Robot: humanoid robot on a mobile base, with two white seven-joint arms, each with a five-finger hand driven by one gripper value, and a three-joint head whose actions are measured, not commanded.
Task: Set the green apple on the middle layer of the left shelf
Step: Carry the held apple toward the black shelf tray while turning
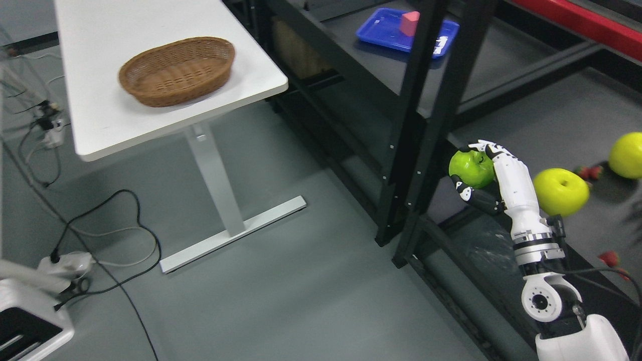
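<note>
My right hand [476,173] is curled around a green apple [470,168], holding it in the air just right of the black shelf posts [419,125]. The arm rises from the lower right corner. The left shelf's dark grey middle layer [351,45] carries a blue tray [386,31] with a pink block [410,23] on it. Behind my hand, the right shelf's grey layer [551,125] holds two yellow-green apples [560,191] [627,155] and small strawberries [589,173]. My left arm does not show.
A white table [100,115] with a wicker basket [176,70] stands at the upper left, on a white T-shaped leg [220,200]. Cables [115,235] and a white device [30,321] lie on the grey floor at the lower left.
</note>
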